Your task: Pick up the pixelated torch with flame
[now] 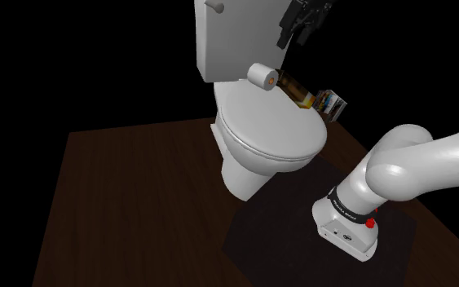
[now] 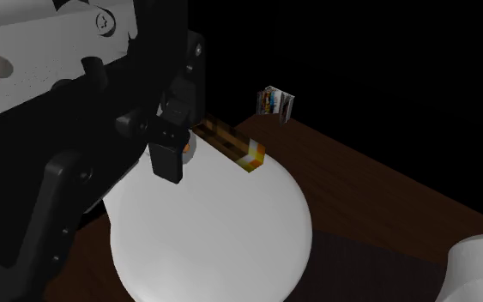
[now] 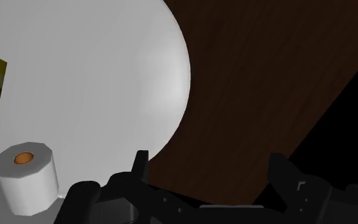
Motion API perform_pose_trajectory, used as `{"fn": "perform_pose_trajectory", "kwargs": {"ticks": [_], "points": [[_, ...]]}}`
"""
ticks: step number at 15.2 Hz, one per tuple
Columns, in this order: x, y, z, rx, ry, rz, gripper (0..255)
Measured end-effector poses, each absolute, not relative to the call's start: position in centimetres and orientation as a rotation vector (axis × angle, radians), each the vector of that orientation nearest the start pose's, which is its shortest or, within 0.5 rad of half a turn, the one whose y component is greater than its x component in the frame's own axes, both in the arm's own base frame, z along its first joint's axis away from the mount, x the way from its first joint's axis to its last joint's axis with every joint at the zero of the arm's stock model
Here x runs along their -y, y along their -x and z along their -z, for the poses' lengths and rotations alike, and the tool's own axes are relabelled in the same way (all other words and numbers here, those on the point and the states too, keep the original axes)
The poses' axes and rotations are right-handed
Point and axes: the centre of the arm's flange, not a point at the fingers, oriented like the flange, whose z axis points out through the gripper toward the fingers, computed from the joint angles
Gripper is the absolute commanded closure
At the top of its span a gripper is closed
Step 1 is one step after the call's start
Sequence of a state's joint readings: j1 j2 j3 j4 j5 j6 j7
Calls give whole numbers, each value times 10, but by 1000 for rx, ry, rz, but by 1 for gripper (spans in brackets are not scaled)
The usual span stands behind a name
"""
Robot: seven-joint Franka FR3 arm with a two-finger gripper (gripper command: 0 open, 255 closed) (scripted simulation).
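Torch (image 1: 294, 88), blocky and brown with an orange-yellow flame end, lies on the toilet (image 1: 268, 130), at the rear edge of its closed white lid just in front of the tank (image 1: 227, 41). A toilet paper roll (image 1: 262, 75) lies on its side on the lid just beside the torch's brown end. Its flame end points off the toilet toward a small printed packet (image 1: 332, 102) standing on the floor behind. The packet's coloured print cannot be read, nor can the small white lettering on the dark band near the base of the arm (image 1: 415, 167). The gripper (image 1: 301, 24) hangs above the toilet, higher than the tank and well clear of the torch. In the wrist view the gripper's (image 3: 210, 168) black fingers (image 3: 139, 167) stand wide apart with nothing between them.
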State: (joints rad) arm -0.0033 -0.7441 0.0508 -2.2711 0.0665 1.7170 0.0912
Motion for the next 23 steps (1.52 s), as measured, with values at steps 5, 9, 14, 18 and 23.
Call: {"fn": "perform_pose_trajectory", "kwargs": {"ticks": [5,9,14,18,23], "points": [[7,-347,-613,-112,3074,265,0],[51,-368,-591,-143,3061,235,0],[108,-392,-558,-181,3045,200,0],[153,-406,-532,-211,3030,169,0],[211,-431,-498,-249,3013,133,0]]}}
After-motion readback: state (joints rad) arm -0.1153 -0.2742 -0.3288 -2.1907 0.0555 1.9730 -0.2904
